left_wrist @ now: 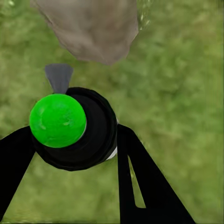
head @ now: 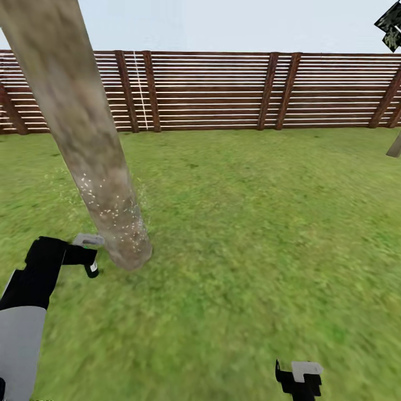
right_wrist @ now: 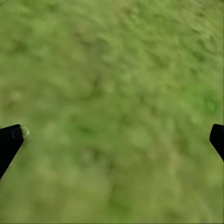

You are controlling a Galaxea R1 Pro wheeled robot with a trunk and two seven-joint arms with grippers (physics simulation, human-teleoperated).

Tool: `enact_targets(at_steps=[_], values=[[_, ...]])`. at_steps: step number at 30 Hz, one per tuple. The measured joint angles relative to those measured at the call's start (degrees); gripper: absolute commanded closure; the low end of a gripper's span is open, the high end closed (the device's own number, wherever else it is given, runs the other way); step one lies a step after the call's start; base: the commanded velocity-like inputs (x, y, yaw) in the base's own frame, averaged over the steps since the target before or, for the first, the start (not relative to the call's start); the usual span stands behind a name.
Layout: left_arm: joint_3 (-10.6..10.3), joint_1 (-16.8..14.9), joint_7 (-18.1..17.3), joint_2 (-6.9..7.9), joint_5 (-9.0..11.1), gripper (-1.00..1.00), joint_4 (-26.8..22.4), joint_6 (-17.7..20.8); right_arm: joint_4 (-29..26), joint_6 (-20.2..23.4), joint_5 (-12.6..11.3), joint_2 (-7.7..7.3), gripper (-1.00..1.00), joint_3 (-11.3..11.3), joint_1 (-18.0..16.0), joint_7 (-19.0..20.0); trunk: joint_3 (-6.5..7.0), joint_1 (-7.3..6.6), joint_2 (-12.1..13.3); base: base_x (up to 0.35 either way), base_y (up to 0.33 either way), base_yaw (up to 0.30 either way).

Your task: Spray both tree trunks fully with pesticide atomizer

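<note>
Atomizer pinched in left gripper beside speckled tree trunk at frame left, right gripper spread, open lawn to fence.

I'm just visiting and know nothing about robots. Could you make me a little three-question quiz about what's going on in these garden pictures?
1. True or false: the left gripper is holding the atomizer.
2. What marks the lower part of the tree trunk? A) whitish specks B) red paint C) a rope
3. What lies under the right gripper?

Key
1. True: in the left wrist view its fingers close around the black bottle with the green cap, whose nozzle points at the trunk.
2. A: the specks cluster near the trunk's base.
3. Grass; its fingers are spread with nothing between them.
</note>
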Motion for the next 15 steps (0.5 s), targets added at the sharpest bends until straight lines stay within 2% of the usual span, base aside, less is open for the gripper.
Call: enact_targets(at_steps=[2, 7, 10, 13, 15], values=[[1.38, 1.34, 0.68, 0.01, 0.13, 1.00, -0.03, -0.42, 0.00, 0.00, 0.02, 0.00, -1.00, 0.00, 0.00, 0.00, -0.01, 0.00, 0.00, 0.192, -0.067, 0.278], [1.43, 2.67, 2.17, -0.52, 0.36, 1.00, -0.07, -0.74, 0.00, 0.00, 0.07, 0.04, -1.00, 0.00, 0.00, 0.00, 0.00, 0.00, 0.00, 0.225, -0.007, 0.271], [1.34, 2.76, 2.41, -0.68, 0.37, 1.00, -0.08, -0.76, 0.00, 0.00, 0.03, 0.04, -1.00, -0.02, 0.00, 0.00, 0.00, 0.00, 0.00, 0.262, 0.000, 0.069], [1.37, 4.34, 2.37, -0.69, 0.60, 1.00, -0.13, -0.96, 0.00, 0.00, 0.00, 0.04, -1.00, -0.03, 0.00, 0.00, 0.00, 0.00, 0.00, 0.042, 0.000, 0.006], [1.34, 7.01, 2.08, -1.18, 1.27, 1.00, -0.08, -6.85, 0.00, 0.00, 0.00, 0.02, -1.00, -0.07, 0.00, 0.00, -0.01, 0.00, 0.00, 0.003, 0.000, 0.000]])
